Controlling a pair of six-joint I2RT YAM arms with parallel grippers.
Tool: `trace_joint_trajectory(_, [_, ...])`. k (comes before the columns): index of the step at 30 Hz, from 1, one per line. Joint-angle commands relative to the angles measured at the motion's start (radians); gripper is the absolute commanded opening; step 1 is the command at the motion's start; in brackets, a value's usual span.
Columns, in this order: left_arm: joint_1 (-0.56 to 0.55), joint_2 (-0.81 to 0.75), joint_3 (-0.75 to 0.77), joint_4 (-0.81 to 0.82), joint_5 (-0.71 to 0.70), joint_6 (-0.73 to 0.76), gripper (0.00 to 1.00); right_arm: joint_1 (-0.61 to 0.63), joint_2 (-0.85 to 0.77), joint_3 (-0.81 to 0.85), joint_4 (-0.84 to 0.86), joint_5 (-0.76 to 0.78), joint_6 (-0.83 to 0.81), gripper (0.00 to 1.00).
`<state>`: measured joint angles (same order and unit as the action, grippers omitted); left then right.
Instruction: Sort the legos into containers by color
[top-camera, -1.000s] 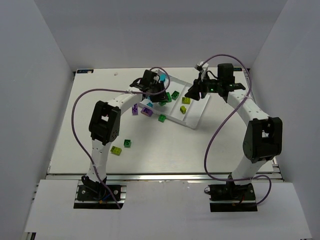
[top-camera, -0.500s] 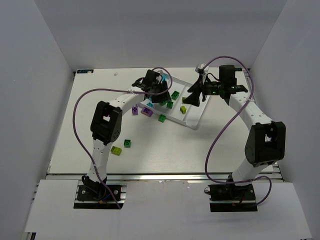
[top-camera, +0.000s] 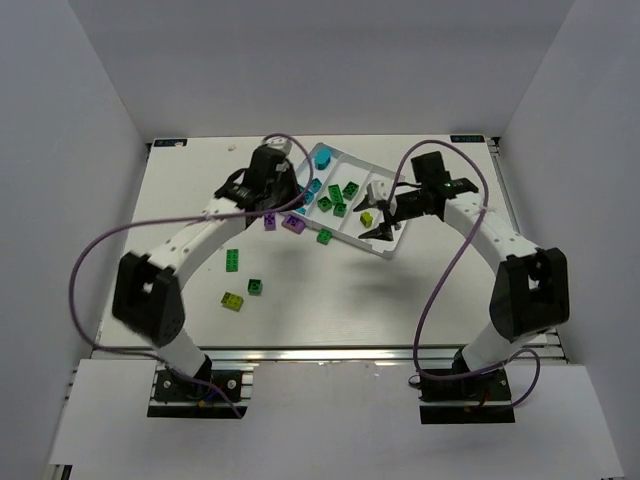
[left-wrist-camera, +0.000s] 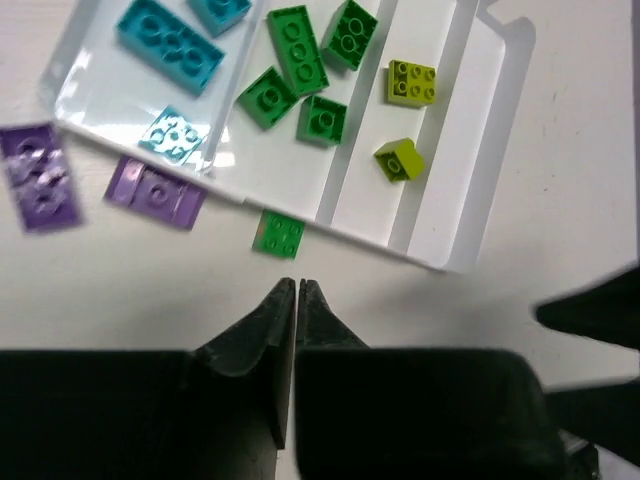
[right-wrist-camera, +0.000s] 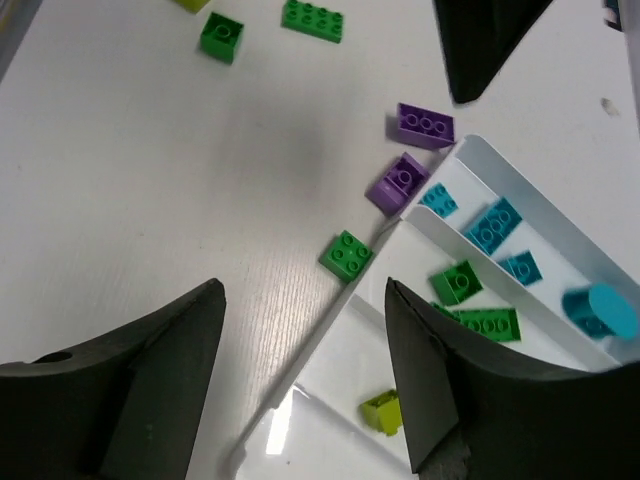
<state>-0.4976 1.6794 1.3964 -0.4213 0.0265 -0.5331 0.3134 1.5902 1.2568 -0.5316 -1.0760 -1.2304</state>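
The white tray (top-camera: 392, 240) lies slanted at the back middle of the table. Its compartments hold cyan legos (left-wrist-camera: 168, 37), green legos (left-wrist-camera: 297, 47) and yellow-green legos (left-wrist-camera: 411, 81); the outermost compartment (left-wrist-camera: 455, 150) is bare. Two purple legos (left-wrist-camera: 155, 190) and one green lego (left-wrist-camera: 278, 235) lie on the table just outside the tray's near wall. My left gripper (left-wrist-camera: 297, 285) is shut and empty above the table, just short of that green lego. My right gripper (right-wrist-camera: 302, 290) stands open above the tray's near corner, over a yellow-green lego (right-wrist-camera: 385, 410).
Loose on the table's left-middle are two green legos (top-camera: 233, 259) (top-camera: 255, 287) and a yellow-green lego (top-camera: 232, 300). A cyan cylinder piece (right-wrist-camera: 600, 310) stands at the tray's far end. White walls close in the table on three sides.
The left arm has risen and moved a little to the left, and its jaws have shut on nothing. The right gripper has come nearer and lower over the tray's near corner.
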Motion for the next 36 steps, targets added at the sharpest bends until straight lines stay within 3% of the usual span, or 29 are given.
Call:
trace_joint_trajectory(1, [0.017,-0.196,-0.147,-0.016,-0.115,-0.059,0.17,0.056,0.098,0.168,-0.429,0.025,-0.475,0.67])
trace_joint_trajectory(2, [0.021,-0.280,-0.224,-0.025,-0.153,-0.098,0.23,0.068,0.115,0.190,-0.465,0.036,-0.528,0.63])
trace_joint_trajectory(3, [0.027,-0.323,-0.259,-0.033,-0.175,-0.122,0.35,0.096,0.126,0.208,-0.488,0.048,-0.537,0.62])
trace_joint_trajectory(5, [0.030,-0.400,-0.325,-0.065,-0.209,-0.183,0.43,0.124,0.143,0.230,-0.502,0.076,-0.537,0.62])
trace_joint_trajectory(6, [0.033,-0.468,-0.382,-0.080,-0.236,-0.206,0.54,0.154,0.143,0.228,-0.492,0.086,-0.523,0.62])
trace_joint_trajectory(8, [0.034,-0.527,-0.431,-0.134,-0.261,-0.289,0.64,0.187,0.134,0.208,-0.402,0.123,-0.454,0.65])
trace_joint_trajectory(11, [0.040,-0.598,-0.494,-0.274,-0.309,-0.449,0.77,0.234,0.114,0.179,-0.188,0.186,-0.183,0.69])
trace_joint_trajectory(12, [0.044,-0.610,-0.505,-0.313,-0.318,-0.503,0.79,0.249,0.111,0.179,-0.130,0.214,-0.005,0.71])
trace_joint_trajectory(14, [0.048,-0.632,-0.537,-0.443,-0.350,-0.671,0.86,0.253,0.116,0.184,-0.049,0.258,0.132,0.79])
trace_joint_trajectory(16, [0.053,-0.639,-0.572,-0.497,-0.326,-0.758,0.88,0.253,0.116,0.188,0.034,0.296,0.280,0.89])
trace_joint_trajectory(20, [0.057,-0.642,-0.626,-0.517,-0.277,-0.870,0.88,0.253,0.087,0.133,0.201,0.379,0.492,0.89])
trace_joint_trajectory(22, [0.065,-0.635,-0.639,-0.533,-0.272,-0.907,0.88,0.253,0.100,0.154,0.203,0.405,0.545,0.89])
trace_joint_trajectory(25, [0.074,-0.626,-0.655,-0.554,-0.284,-0.956,0.87,0.250,0.128,0.194,0.131,0.422,0.568,0.89])
trace_joint_trajectory(29, [0.103,-0.626,-0.712,-0.510,-0.272,-0.987,0.80,0.248,0.088,0.133,0.180,0.415,0.575,0.89])
trace_joint_trajectory(36, [0.185,-0.574,-0.761,-0.439,-0.284,-0.929,0.75,0.242,0.036,0.072,0.214,0.406,0.571,0.89])
